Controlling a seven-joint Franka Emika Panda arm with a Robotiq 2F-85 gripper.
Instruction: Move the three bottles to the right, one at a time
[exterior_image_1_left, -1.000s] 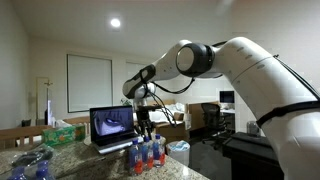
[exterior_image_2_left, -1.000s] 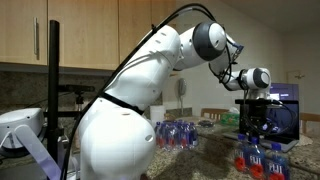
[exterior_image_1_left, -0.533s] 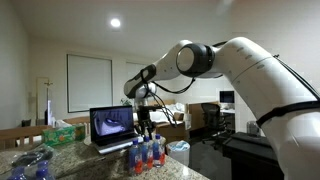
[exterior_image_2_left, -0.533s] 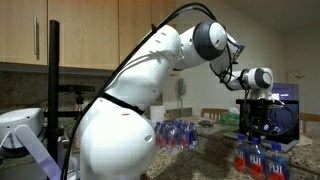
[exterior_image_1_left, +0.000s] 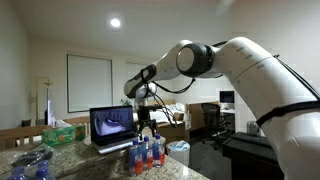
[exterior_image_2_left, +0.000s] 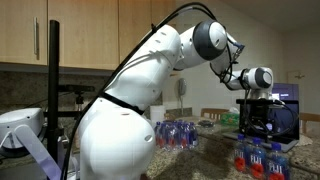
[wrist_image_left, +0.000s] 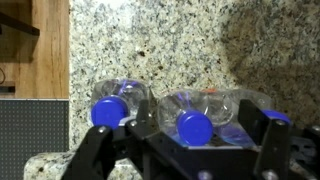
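Three bottles (exterior_image_1_left: 148, 155) stand bunched together on the granite counter (wrist_image_left: 150, 40), just before the laptop (exterior_image_1_left: 110, 128).
We see the gripper (exterior_image_1_left: 148, 131) right above them, jaws spread wide astride one blue cap (wrist_image_left: 195, 127), holding nothing.

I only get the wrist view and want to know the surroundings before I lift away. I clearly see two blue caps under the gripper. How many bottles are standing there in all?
Observer: There are three bottles, standing close together in a row on the counter. Your view misses one.
Operator: What is close to them?
Observer: An open laptop with its screen lit stands on the same counter, near the row.
Operator: Anything else on that counter?
Observer: A clear bluish plastic bundle lies well apart from the bottles.
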